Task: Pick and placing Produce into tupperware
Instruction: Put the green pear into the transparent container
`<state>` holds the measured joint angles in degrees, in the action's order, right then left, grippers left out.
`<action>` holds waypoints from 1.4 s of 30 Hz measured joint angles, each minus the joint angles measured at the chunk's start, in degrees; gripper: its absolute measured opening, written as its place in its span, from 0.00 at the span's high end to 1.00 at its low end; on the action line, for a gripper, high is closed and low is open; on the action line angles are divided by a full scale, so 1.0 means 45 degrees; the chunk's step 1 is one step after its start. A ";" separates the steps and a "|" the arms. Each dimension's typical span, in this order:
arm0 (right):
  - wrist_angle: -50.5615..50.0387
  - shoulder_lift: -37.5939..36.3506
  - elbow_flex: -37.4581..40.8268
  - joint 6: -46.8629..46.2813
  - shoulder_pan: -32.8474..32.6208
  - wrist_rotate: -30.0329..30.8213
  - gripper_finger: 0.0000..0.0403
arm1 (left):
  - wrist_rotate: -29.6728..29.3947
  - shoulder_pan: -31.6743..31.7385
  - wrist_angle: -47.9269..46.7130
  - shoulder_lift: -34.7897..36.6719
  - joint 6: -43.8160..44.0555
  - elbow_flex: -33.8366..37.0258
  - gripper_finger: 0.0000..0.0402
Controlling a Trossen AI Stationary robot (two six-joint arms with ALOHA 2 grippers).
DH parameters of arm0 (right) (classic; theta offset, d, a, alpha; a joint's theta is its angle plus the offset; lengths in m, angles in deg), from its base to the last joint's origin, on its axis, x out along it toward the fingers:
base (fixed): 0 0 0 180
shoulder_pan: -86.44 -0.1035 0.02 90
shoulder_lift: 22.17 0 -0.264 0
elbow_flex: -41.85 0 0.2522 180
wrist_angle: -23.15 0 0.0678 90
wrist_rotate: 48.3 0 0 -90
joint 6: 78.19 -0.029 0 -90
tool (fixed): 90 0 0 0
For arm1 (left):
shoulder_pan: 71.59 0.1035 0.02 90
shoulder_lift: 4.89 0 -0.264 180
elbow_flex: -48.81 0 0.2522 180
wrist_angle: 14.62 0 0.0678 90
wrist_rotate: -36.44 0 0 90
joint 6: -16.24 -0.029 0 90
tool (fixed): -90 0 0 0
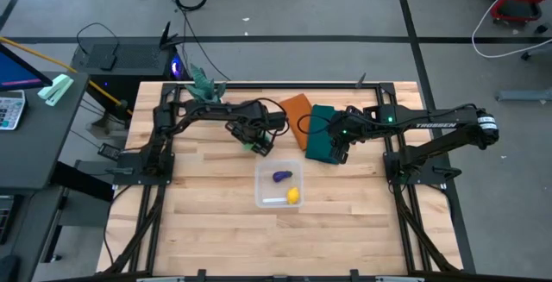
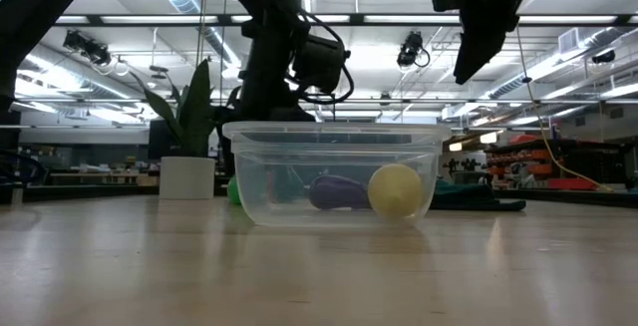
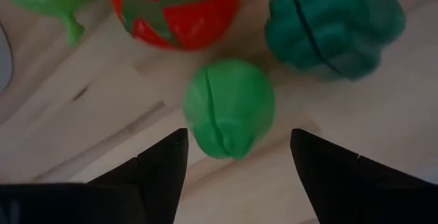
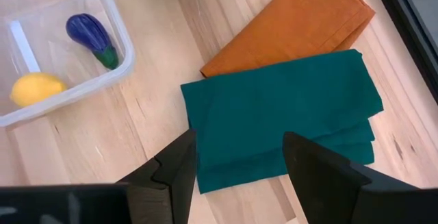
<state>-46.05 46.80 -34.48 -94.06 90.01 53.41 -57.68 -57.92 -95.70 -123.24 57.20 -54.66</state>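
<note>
The clear tupperware [image 1: 279,184] sits mid-table and holds the purple piece [image 1: 281,176] and the yellow piece [image 1: 293,196]; both also show in the low view [image 2: 337,192] [image 2: 395,189]. My left gripper [image 3: 236,148] is open just above the table, left of and beyond the container, its fingers on either side of the light green piece [image 3: 229,107] without touching it. The red piece [image 3: 174,8] and the dark green piece [image 3: 332,25] lie on the wood just beyond. My right gripper [image 4: 239,152] is open and empty above the dark green cloth [image 4: 280,121].
An orange cloth [image 1: 296,109] and the dark green cloth [image 1: 323,131] lie folded at the far middle, right of my left gripper. A potted plant [image 2: 189,137] stands at the far left. Bare wood lies near the table's front edge.
</note>
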 joint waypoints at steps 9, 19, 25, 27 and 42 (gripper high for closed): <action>0.0005 0.0000 0.0000 -0.0031 0.0000 -0.0019 0.56 | -0.0165 0.0112 0.0223 0.0000 -0.0025 0.0000 0.30; 0.0015 0.0000 0.0000 -0.0031 0.0000 -0.0049 0.56 | -0.0170 0.0123 0.0596 0.0000 -0.0195 0.0000 0.30; 0.0097 0.0000 0.0003 -0.0031 0.0000 -0.0049 0.56 | -0.0170 0.0125 0.0594 0.0000 -0.0262 0.0000 0.33; 0.0107 0.0000 0.0000 -0.0026 0.0000 -0.0049 0.56 | -0.0170 0.0125 0.0594 0.0000 -0.0264 0.0000 0.32; 0.0177 0.0000 0.0000 -0.0026 0.0000 -0.0053 0.56 | -0.0252 0.0149 0.0639 0.0000 -0.0444 0.0032 0.24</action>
<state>-45.25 46.80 -34.48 -94.18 90.01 53.16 -58.81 -57.25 -92.82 -123.24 55.21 -54.51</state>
